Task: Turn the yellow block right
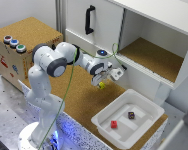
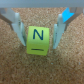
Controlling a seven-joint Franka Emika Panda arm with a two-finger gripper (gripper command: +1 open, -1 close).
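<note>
The yellow block [image 2: 38, 40] is a small bright yellow cube with a dark letter N and a line on its face. It sits between my two fingers [image 2: 20, 31], which are still clear of its sides. In the exterior view the yellow block [image 1: 101, 85] lies at the tips of my gripper [image 1: 101, 83], on the cork surface [image 1: 84, 95]. In the wrist view my gripper [image 2: 39, 34] is still open around the cube.
A white tray [image 1: 144, 107] at the exterior view's right holds a small red cube [image 1: 114, 124] and a dark maroon cube [image 1: 131, 115]. A box with coloured buttons [image 1: 14, 42] stands at the left. A white cabinet with a black handle [image 1: 89, 20] rises behind.
</note>
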